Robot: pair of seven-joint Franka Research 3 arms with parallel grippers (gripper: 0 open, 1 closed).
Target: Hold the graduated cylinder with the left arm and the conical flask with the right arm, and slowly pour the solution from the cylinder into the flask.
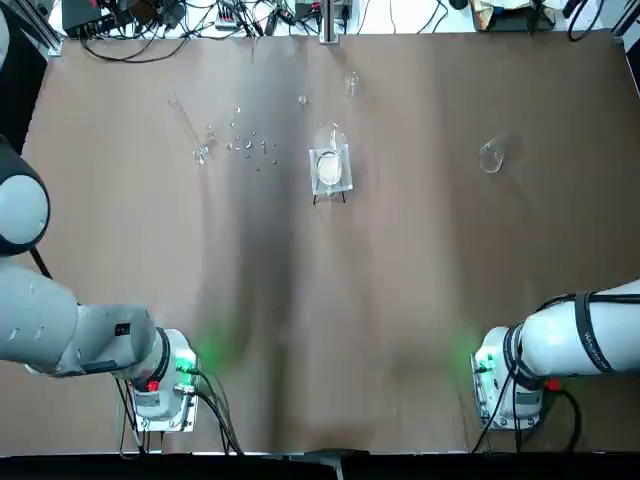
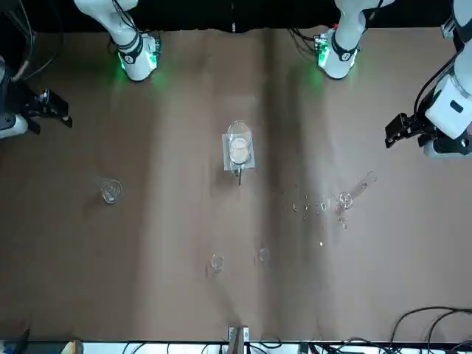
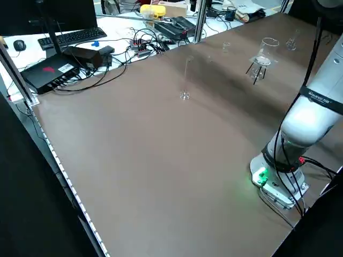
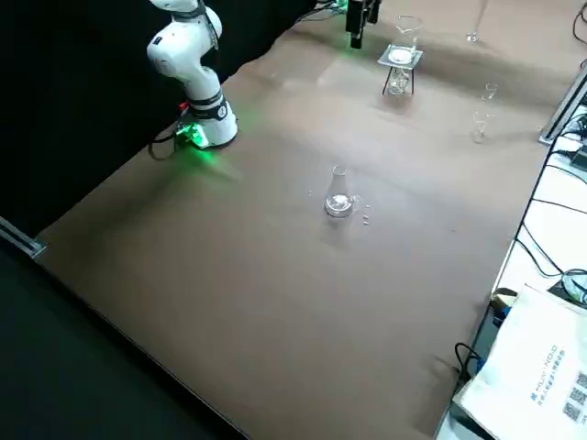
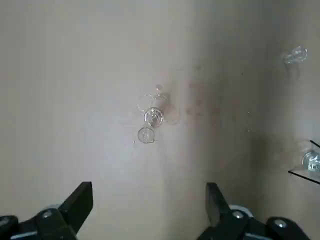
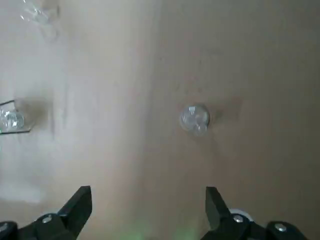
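Observation:
The graduated cylinder (image 1: 190, 130) stands upright at the far left of the table, its flared foot (image 3: 184, 96) on the brown top. In the left wrist view the graduated cylinder (image 5: 150, 117) shows end-on, well beyond my left gripper (image 5: 148, 200). That gripper is open and holds nothing. The conical flask (image 1: 490, 157) stands at the far right, and the conical flask (image 4: 338, 198) is upright. My right gripper (image 6: 147, 200) hovers high above the conical flask (image 6: 195, 117), open and empty. Both grippers hang high above the table: left gripper (image 2: 394, 134), right gripper (image 2: 59, 112).
A clear square stand with a white disc (image 1: 330, 168) sits mid-table at the back. Tiny glass specks (image 1: 250, 145) lie between it and the cylinder. Two small glass pieces (image 1: 352, 85) stand near the far edge. Cables and electronics (image 3: 80, 53) line the table's far side.

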